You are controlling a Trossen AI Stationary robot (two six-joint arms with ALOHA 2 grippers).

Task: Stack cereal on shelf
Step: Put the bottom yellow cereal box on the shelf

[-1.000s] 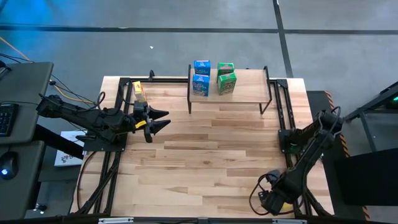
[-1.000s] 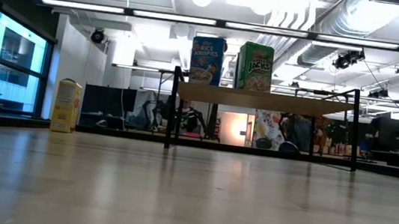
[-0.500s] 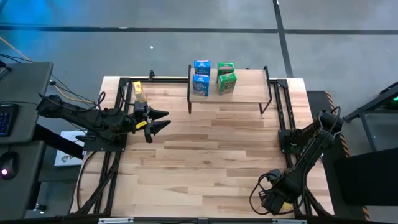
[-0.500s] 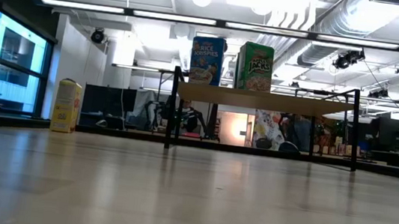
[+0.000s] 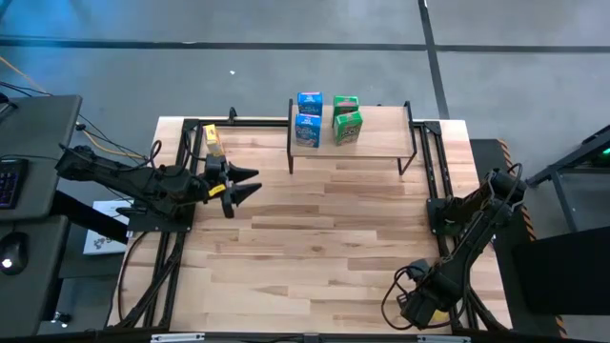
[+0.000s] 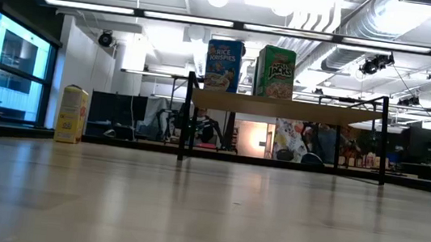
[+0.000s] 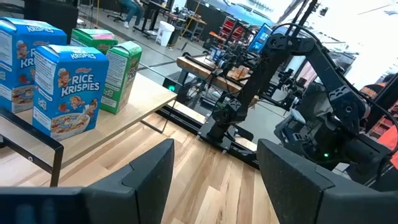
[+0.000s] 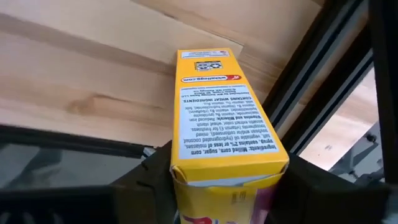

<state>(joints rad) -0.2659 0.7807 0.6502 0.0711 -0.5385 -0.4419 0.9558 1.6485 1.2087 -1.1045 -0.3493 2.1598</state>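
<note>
Yellow cereal box [image 8: 225,134] sits between right fingers [image 8: 155,180], seemingly gripped.

Over on the left, a dark desk [image 5: 38,143] with a keyboard [image 5: 8,181]; beyond the table, windows [image 6: 10,65] and bright ceiling strip lights [image 6: 90,6].

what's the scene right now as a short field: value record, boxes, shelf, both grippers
shelf: low wood shelf at the table's far edge
on shelf: two blue Rice Krispies boxes and two green cereal boxes, upright, blue on the left
off shelf: yellow cereal box upright on the wood table, far left corner
left gripper: open, empty, above the table near that yellow box
right gripper: at the table's near right corner, jaws on either side of a second yellow box
</note>
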